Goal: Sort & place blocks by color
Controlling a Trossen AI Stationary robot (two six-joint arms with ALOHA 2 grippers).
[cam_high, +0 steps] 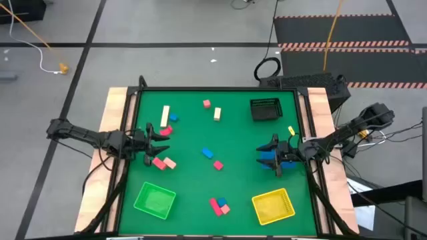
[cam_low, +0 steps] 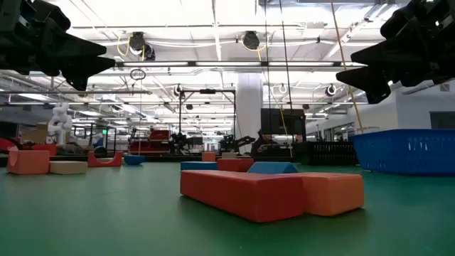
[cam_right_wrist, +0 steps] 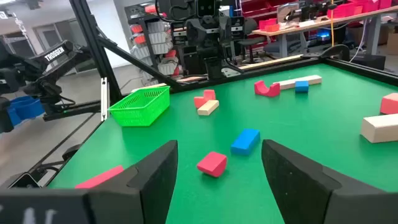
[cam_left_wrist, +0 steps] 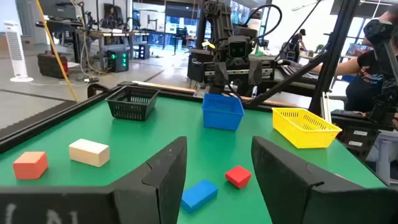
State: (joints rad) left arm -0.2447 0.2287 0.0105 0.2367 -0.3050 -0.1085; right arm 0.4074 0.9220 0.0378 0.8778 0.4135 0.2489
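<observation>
Small blue wooden block [cam_high: 207,153] and small red wooden cube [cam_high: 218,165] lie at frame centre, midway between arms. Left gripper [cam_high: 160,143] at left, right gripper [cam_high: 269,154] at right beside the square blue tray [cam_high: 268,159]; both part open, empty. Neither arm clearly nearer.

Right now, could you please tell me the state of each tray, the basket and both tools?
green tray: upright, empty
yellow tray: upright, empty
blue tray: upright on the table, beneath the right tool, contents cannot be seen
black mesh basket: upright, empty
left tool: open, holding nothing, above the table's left side
right tool: open, holding nothing, above the blue tray
</observation>
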